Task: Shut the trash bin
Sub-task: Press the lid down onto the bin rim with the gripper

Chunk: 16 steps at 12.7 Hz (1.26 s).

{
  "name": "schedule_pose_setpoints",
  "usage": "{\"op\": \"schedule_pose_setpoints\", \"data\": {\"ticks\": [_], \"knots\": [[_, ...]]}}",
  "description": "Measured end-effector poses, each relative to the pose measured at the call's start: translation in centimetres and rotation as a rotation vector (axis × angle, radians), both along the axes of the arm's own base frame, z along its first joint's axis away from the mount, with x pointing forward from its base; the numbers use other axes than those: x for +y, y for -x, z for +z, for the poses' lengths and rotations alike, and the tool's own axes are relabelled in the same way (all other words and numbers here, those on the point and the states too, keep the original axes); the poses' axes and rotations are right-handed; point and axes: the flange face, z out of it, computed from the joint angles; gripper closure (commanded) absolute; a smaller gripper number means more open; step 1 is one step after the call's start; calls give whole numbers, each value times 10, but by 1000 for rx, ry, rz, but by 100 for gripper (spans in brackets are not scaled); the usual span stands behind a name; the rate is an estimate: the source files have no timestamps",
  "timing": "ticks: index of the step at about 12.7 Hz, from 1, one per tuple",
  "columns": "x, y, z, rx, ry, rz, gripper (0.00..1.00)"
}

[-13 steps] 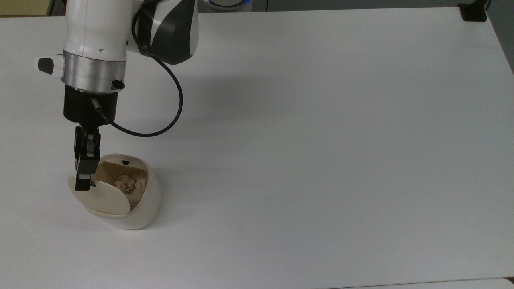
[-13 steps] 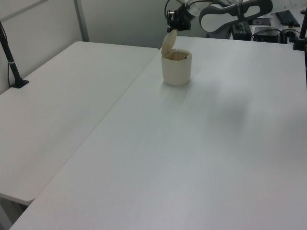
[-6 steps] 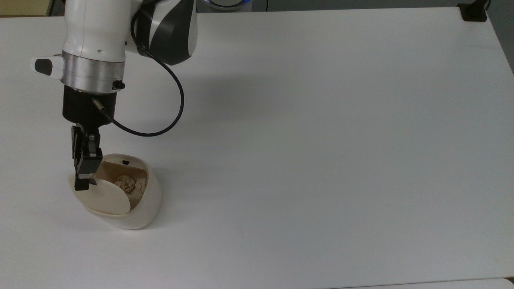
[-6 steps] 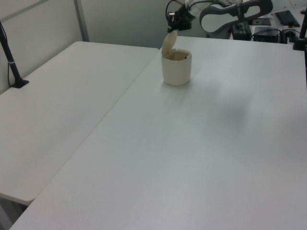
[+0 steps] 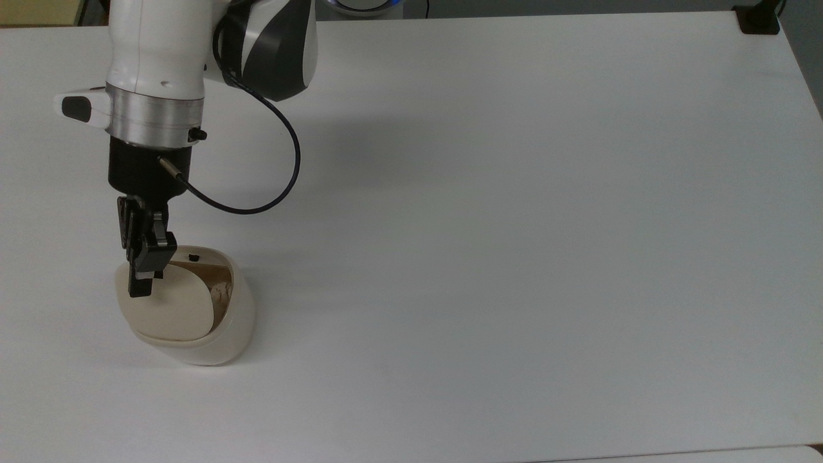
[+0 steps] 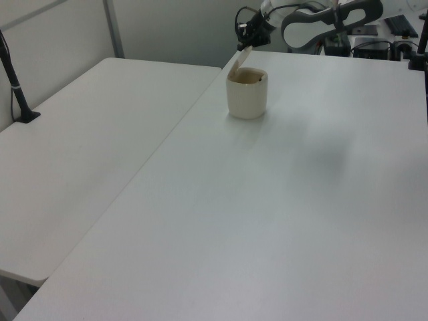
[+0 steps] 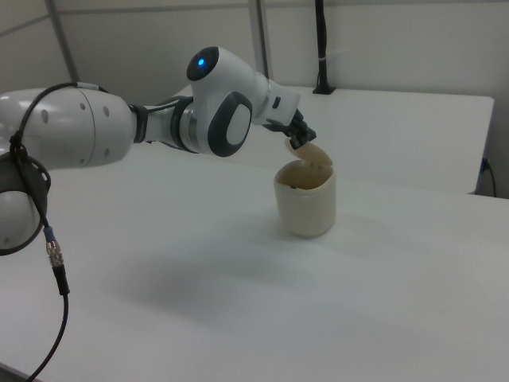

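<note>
The trash bin (image 5: 226, 334) is a cream-white tub at the top view's lower left, also seen in the left view (image 6: 247, 99) and the right view (image 7: 307, 205). Its beige lid (image 5: 177, 307) is tilted partway down over the opening, leaving a gap on the top view's right where tan interior and crumpled paper (image 5: 221, 294) show. A small black latch (image 5: 193, 258) sits on the rim. My gripper (image 5: 140, 286) is shut, with its fingertips against the lid's raised edge. The same contact shows in the left view (image 6: 245, 46) and the right view (image 7: 299, 144).
A white table (image 5: 514, 225) spreads wide to the top view's right of the bin. A black clamp (image 5: 759, 19) sits at its far right corner. In the left view a second table (image 6: 80, 167) adjoins, with a black post (image 6: 16, 90) at its edge.
The lid has swung down from near upright to cover most of the opening. My gripper moved slightly toward the top view's right with it, staying on the lid's edge.
</note>
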Motion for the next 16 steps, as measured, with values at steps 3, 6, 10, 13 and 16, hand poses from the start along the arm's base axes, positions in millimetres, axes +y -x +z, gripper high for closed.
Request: {"op": "schedule_pose_setpoints", "data": {"ticks": [3, 6, 10, 13, 16], "knots": [[3, 8, -4, 26, 16, 27, 99], [8, 12, -12, 69, 29, 57, 99], [15, 14, -27, 122, 44, 96, 99], [15, 18, -40, 154, 55, 117, 99], [18, 22, -54, 192, 61, 137, 99]]}}
